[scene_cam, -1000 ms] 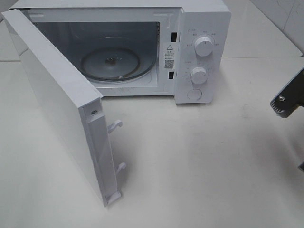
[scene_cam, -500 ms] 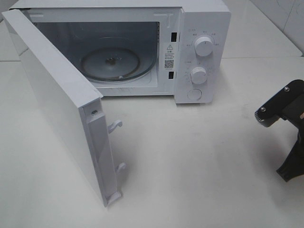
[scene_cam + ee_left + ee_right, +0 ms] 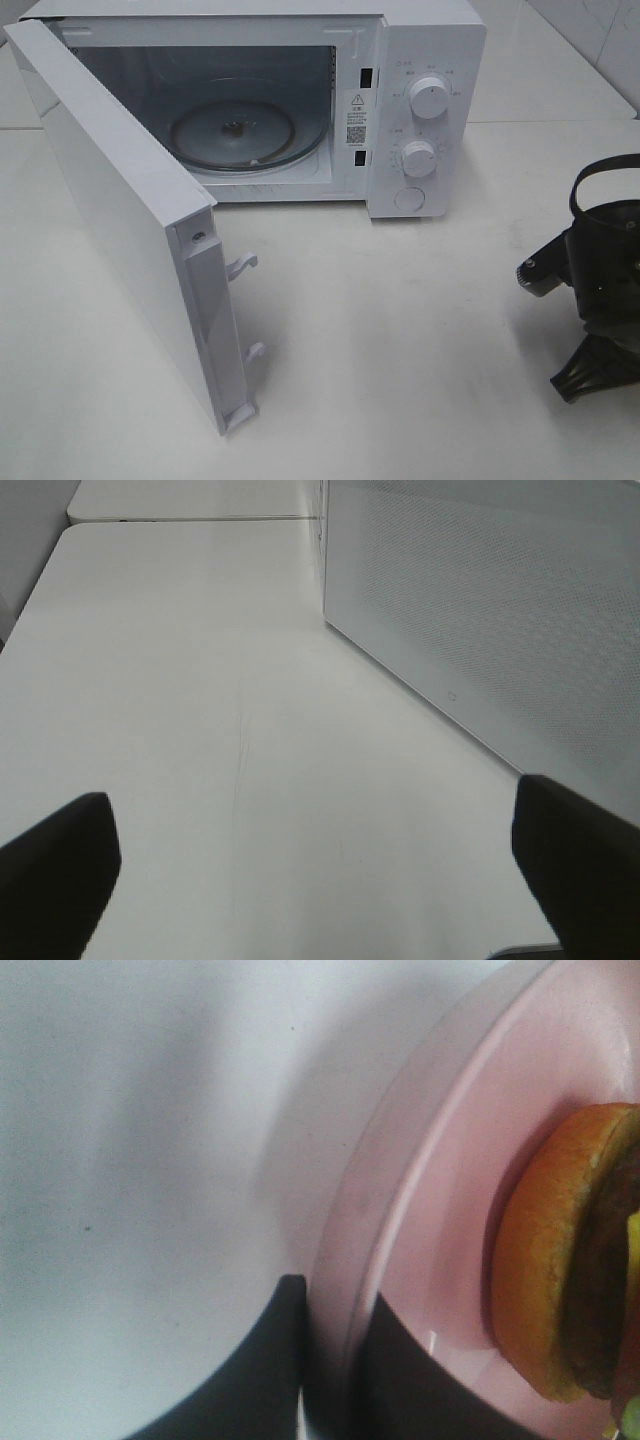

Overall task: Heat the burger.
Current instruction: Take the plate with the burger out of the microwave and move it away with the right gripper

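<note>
The burger (image 3: 560,1270) shows only in the right wrist view, as a golden-brown bun edge with a dark patty. It lies on a round pink plate (image 3: 440,1180). My right gripper (image 3: 335,1360) is shut on the plate's rim, one dark finger on each side of it. In the exterior high view only the right arm (image 3: 600,290) shows, at the right edge; plate and burger are outside that view. My left gripper (image 3: 315,880) is open over bare table with nothing between its fingers (image 3: 55,870).
The white microwave (image 3: 425,60) stands at the back. Its door (image 3: 110,210) is swung wide open toward the front left, and the glass turntable (image 3: 232,135) inside carries nothing. In the left wrist view the door's outer face (image 3: 480,610) runs beside my left gripper.
The right arm has come further into the exterior high view from the right edge, moving left and toward the front. The microwave and its door have not moved.
</note>
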You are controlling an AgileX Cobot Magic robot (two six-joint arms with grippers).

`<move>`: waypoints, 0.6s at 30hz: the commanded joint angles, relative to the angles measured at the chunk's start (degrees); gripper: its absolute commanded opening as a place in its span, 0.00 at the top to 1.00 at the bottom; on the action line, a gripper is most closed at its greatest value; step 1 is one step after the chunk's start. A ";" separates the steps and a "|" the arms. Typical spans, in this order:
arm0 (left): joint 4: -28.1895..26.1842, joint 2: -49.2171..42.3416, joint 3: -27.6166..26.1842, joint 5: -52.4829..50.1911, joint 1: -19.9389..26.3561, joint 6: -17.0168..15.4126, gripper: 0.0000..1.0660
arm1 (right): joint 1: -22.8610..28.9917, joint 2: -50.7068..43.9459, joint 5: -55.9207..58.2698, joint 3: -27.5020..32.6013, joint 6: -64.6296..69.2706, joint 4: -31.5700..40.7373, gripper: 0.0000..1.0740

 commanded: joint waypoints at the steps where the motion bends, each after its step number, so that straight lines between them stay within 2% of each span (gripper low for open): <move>1: 0.23 -0.29 0.06 0.11 0.23 -0.52 0.06 | -0.29 1.55 3.15 0.17 3.04 -3.72 0.98; 13: 0.23 -0.29 0.06 0.11 0.23 -0.52 0.06 | -0.29 8.08 1.89 0.40 10.26 -4.76 0.94; 15: 0.23 -0.29 0.06 0.11 0.23 -0.52 0.06 | -0.29 8.42 1.83 0.40 10.60 -4.76 0.88; 18: 0.23 -0.29 0.06 0.11 0.23 -0.52 0.06 | -0.29 8.42 1.83 0.40 10.60 -4.76 0.85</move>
